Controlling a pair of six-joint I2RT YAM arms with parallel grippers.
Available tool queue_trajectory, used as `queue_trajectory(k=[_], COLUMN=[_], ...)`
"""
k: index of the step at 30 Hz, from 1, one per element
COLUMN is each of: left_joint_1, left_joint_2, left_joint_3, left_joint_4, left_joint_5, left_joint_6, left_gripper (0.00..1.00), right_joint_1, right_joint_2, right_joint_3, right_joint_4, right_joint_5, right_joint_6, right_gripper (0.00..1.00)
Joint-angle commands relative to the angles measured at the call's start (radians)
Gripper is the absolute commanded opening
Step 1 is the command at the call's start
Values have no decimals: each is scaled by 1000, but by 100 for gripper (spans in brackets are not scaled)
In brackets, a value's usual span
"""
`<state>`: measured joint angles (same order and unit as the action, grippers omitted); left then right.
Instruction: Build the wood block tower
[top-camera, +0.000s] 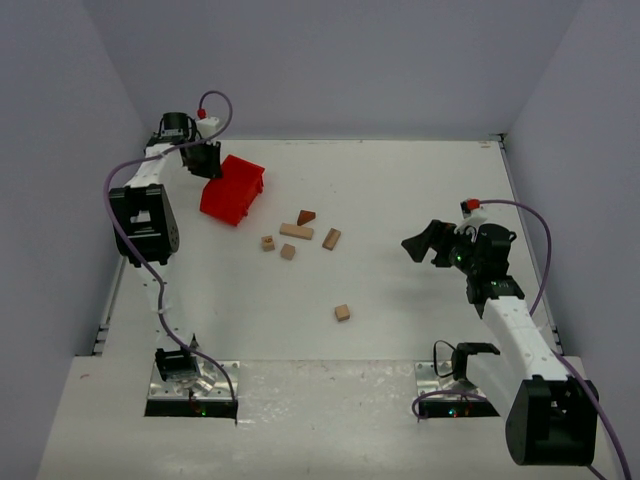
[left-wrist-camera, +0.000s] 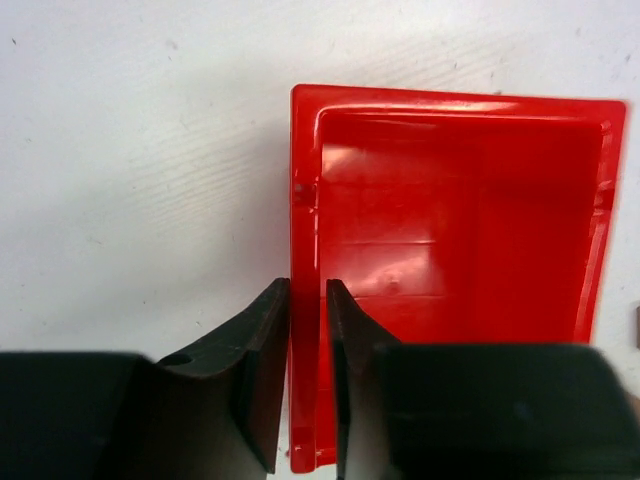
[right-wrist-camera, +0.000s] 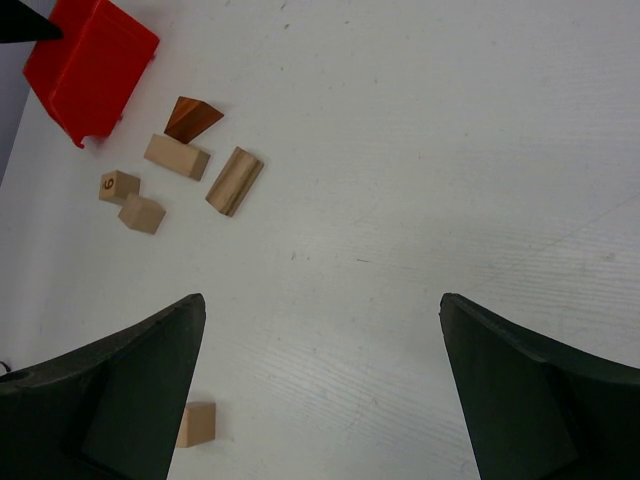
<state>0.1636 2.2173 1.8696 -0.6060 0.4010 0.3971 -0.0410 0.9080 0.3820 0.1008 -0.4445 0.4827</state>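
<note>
The wood pieces lie loose on the table, none stacked. A dark wedge (top-camera: 306, 216), a pale slab (top-camera: 296, 231), a grooved block (top-camera: 331, 238) and two cubes (top-camera: 268, 242) (top-camera: 288, 252) cluster right of the red bin (top-camera: 232, 190). One cube (top-camera: 342, 312) lies alone nearer the arms. My left gripper (left-wrist-camera: 308, 285) straddles the bin's side wall (left-wrist-camera: 303, 200), jaws nearly together on it; the bin looks tipped and empty. My right gripper (right-wrist-camera: 320, 300) hangs wide open over bare table, with the wedge (right-wrist-camera: 192, 117) and slab (right-wrist-camera: 177, 157) far ahead and the lone cube (right-wrist-camera: 197, 424) by its left finger.
Grey walls close in the table on the left, back and right. The left arm (top-camera: 145, 215) reaches along the left side to the far corner. The right arm (top-camera: 510, 320) stretches up the right side, its gripper (top-camera: 425, 242) pointing left toward the blocks.
</note>
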Motion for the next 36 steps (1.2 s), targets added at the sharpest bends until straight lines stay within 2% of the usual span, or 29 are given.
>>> queue_trajectory(k=[1, 4, 5, 6, 7, 12, 14, 16, 17, 20, 23, 26, 31, 36], left_joint_1=[-9, -10, -10, -10, -10, -15, -37, -80, -106, -246, -286, -294, -303, -305], left_joint_2=[-67, -90, -101, -118, -141, -255, -344, -467, -479, -685, -841, -982, -1181, -1235], left_joint_3=[-18, -24, -26, -27, -27, -30, -38, -77, -108, -337, -509, -718, -1107, -1228], left_joint_4=[43, 44, 44, 43, 45, 74, 111, 201, 213, 421, 564, 694, 861, 855], left_joint_5=[22, 20, 16, 12, 13, 38, 8, -90, -100, -311, -294, -314, -393, -456], left_joint_6=[32, 32, 30, 29, 25, -48, -150, -290, -302, -434, -594, -723, -831, -848], left_gripper=[30, 50, 60, 76, 100, 100, 100, 100, 100, 100, 100, 100, 100, 100], right_joint_1=[7, 7, 7, 7, 7, 8, 14, 34, 36, 147, 226, 286, 369, 374], right_joint_2=[-29, -35, -36, -39, -41, -54, -64, -62, -61, -28, 6, 43, 97, 217], right_joint_3=[41, 40, 40, 40, 40, 26, 12, 9, 9, 52, 93, 123, 144, 247], right_joint_4=[16, 15, 16, 18, 24, 65, 92, 122, 122, 74, 47, 71, 160, 48], right_joint_5=[21, 18, 14, 6, -10, -92, -142, -157, -157, -110, -73, -98, -75, -26], right_joint_6=[2, -1, -4, -8, -12, -31, -33, -46, -49, -110, -148, -211, -272, -237], right_gripper=[99, 99, 99, 99, 99, 99, 99, 99, 99, 99, 99, 99, 99, 99])
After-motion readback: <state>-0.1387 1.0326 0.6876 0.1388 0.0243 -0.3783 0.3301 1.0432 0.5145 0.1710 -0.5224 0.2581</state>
